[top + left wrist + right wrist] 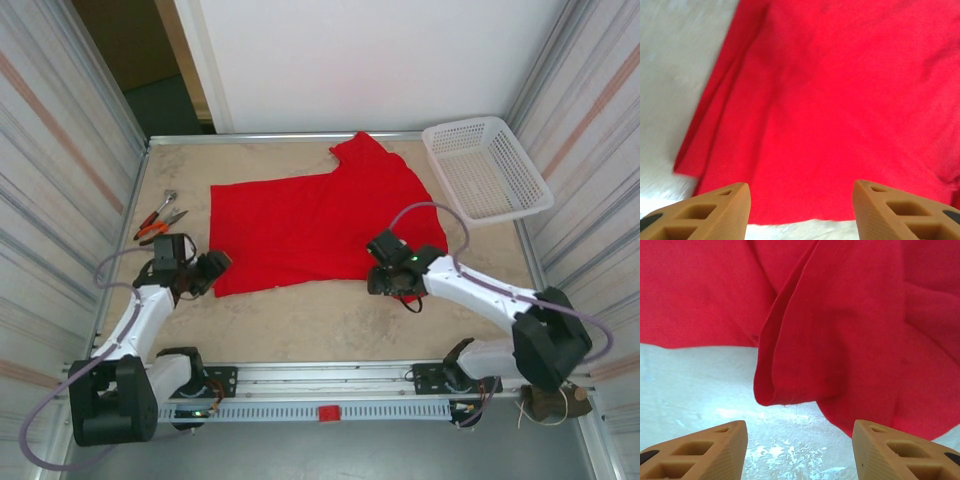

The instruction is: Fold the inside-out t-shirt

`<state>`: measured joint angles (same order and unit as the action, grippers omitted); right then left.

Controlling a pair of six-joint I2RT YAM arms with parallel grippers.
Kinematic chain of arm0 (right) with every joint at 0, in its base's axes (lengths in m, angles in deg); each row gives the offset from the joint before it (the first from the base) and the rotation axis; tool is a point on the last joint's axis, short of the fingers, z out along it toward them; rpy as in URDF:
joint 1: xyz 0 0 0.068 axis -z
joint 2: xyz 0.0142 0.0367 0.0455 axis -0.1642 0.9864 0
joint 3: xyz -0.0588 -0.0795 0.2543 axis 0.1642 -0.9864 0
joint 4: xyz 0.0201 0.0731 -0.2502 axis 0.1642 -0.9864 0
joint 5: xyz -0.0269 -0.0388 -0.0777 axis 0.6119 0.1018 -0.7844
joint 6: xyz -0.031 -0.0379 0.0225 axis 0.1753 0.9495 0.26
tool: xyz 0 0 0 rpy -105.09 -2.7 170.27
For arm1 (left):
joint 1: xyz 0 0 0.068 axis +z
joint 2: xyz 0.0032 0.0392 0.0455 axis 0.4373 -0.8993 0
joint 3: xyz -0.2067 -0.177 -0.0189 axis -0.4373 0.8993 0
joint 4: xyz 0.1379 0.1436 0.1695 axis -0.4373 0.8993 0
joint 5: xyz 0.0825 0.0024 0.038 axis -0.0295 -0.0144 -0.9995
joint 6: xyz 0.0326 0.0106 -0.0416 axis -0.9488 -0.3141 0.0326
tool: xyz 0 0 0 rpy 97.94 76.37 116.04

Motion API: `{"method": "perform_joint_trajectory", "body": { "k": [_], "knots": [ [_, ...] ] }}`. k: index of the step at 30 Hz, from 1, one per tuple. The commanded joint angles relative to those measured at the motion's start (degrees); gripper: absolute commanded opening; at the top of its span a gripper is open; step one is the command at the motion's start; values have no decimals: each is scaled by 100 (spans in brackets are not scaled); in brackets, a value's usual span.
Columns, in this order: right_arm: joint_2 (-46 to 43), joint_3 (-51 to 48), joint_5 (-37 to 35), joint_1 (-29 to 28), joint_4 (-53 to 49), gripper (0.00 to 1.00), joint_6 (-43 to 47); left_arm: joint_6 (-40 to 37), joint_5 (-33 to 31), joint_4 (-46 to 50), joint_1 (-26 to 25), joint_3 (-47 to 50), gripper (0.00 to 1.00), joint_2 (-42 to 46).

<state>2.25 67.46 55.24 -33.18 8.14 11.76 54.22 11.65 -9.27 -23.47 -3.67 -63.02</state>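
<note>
Left claw point(212, 266) near-left, at the near-left corner of the bright red soft cloth t-shirt point(320, 225); fingers spread, nothing between them; whether it touches the cloth, cannot tell from the top view. Left wrist view: orange fingertips point(725, 200) wide apart, claw point(800, 192) over the shirt's near hem; red cloth point(840, 100) runs smooth ahead, with one long crease near its left edge; pale worktop point(675, 60) at left.

Right claw point(380, 272) at the near edge of the shirt, right of centre; also spread, gripping nothing. Right wrist view: claw point(800, 432) above bare speckled worktop point(700, 385), just short of the cloth; a doubled-over fold of the red shirt point(840, 315) hangs ahead between the fingertips point(885, 440), its rounded lip closest.

Shirt lies mostly flat across the middle of the beige worktop point(330, 310); left part smooth, right part rumpled with a seam line; one section reaches up to the far edge.

Orange-handled pliers point(160, 222) on the worktop left of the shirt, apart from it, just beyond the left claw.

White plastic mesh basket point(470, 124) in the far-right corner, near the shirt's right side, not touching.
</note>
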Motion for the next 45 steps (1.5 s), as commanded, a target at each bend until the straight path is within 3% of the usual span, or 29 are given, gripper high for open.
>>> {"method": "perform_joint_trajectory", "body": {
  "k": [1, 9, 13, 15, 18, 19, 23, 29, 34, 45],
  "knots": [
    [348, 358, -728, -316, -142, 56, -135, 334, -451, 30, -157, 182, 56, 126],
    [697, 439, -1146, -430, -260, 54, -278, 321, -824, -140, -411, 218, 55, -396],
    [806, 423, -1278, -423, -271, 48, -268, 330, -895, -289, -430, 218, 53, -636],
    [853, 429, -1378, -413, -271, 37, -234, 337, -922, -325, -430, 204, 51, -726],
    [827, 466, -1466, -354, -353, 6, -152, 360, -904, -448, -430, 192, 42, -859],
    [750, 467, -1497, -332, -390, 0, -119, 372, -911, -490, -430, 182, 36, -918],
    [112, 492, -1492, -167, -760, 0, 58, 322, -913, -559, -415, 66, 0, -1175],
    [-1095, 648, -1013, 697, -1494, 0, 567, 241, -927, -470, -202, -92, 0, -1143],
    [-1548, 974, -777, 1431, -2083, 0, 988, 120, -1012, -177, 94, -221, 0, -809],
    [-1211, 1444, -558, 2545, -1789, 0, 1425, -168, -1048, 284, 656, -373, 0, -261]
  ]
}}
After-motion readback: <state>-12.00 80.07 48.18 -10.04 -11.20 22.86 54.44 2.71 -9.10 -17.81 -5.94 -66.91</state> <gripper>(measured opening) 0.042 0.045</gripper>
